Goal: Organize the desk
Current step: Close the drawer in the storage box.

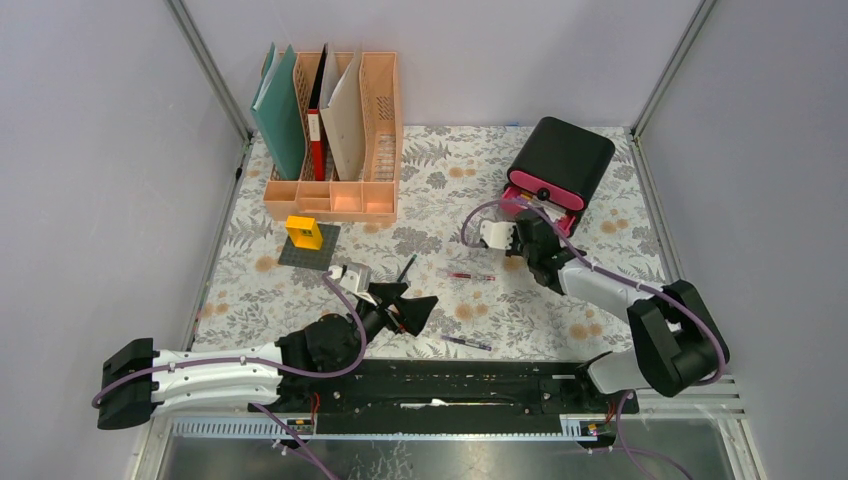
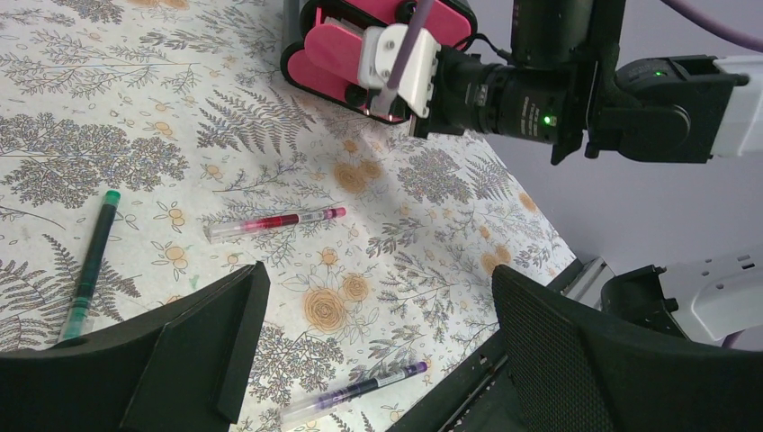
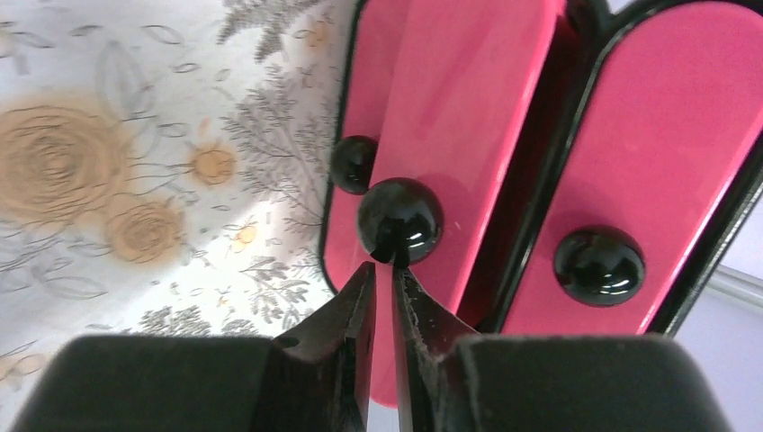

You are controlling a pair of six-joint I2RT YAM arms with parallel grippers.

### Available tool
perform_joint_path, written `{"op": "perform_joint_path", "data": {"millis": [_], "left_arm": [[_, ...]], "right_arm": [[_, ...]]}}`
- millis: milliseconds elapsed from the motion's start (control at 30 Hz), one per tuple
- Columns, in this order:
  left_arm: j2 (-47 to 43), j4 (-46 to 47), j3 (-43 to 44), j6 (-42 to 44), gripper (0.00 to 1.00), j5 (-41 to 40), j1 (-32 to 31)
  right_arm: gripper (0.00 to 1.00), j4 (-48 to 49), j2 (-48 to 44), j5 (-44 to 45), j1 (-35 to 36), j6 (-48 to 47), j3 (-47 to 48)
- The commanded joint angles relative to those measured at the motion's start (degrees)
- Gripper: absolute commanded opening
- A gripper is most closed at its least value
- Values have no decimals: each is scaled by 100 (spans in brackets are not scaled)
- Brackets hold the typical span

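Observation:
The desk (image 1: 440,170) is a flat top in white cloth with grey ferns and tan flowers. On it lie a red pen (image 1: 470,276), a purple pen (image 1: 467,343) and a green pen (image 1: 406,268). My left gripper (image 1: 405,310) is open and empty above the cloth; in its wrist view (image 2: 378,288) the purple pen (image 2: 355,393) lies between the jaws, the red pen (image 2: 274,221) beyond and the green pen (image 2: 90,265) to the left. My right gripper (image 3: 382,270) has its jaws closed to a thin slit, tips at the black knob (image 3: 399,220) of a pink drawer (image 3: 468,117).
The black-and-pink drawer box (image 1: 560,160) stands at the back right with its lower drawer (image 1: 530,200) drawn out. A peach file rack (image 1: 335,190) with folders stands at the back left. A yellow block (image 1: 304,232) sits on a dark plate in front of it. Grey walls frame the desk.

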Motion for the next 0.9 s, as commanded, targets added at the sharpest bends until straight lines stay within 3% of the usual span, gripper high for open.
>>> {"op": "perform_joint_path", "data": {"millis": [0, 433, 867], "left_arm": [[-54, 152, 40, 40, 99, -103, -1], [50, 220, 41, 21, 99, -74, -1], [180, 401, 27, -10, 99, 30, -1]], "right_arm": [[18, 630, 262, 162, -282, 84, 441], [21, 1399, 796, 420, -725, 177, 573], [22, 804, 320, 164, -749, 562, 508]]}}
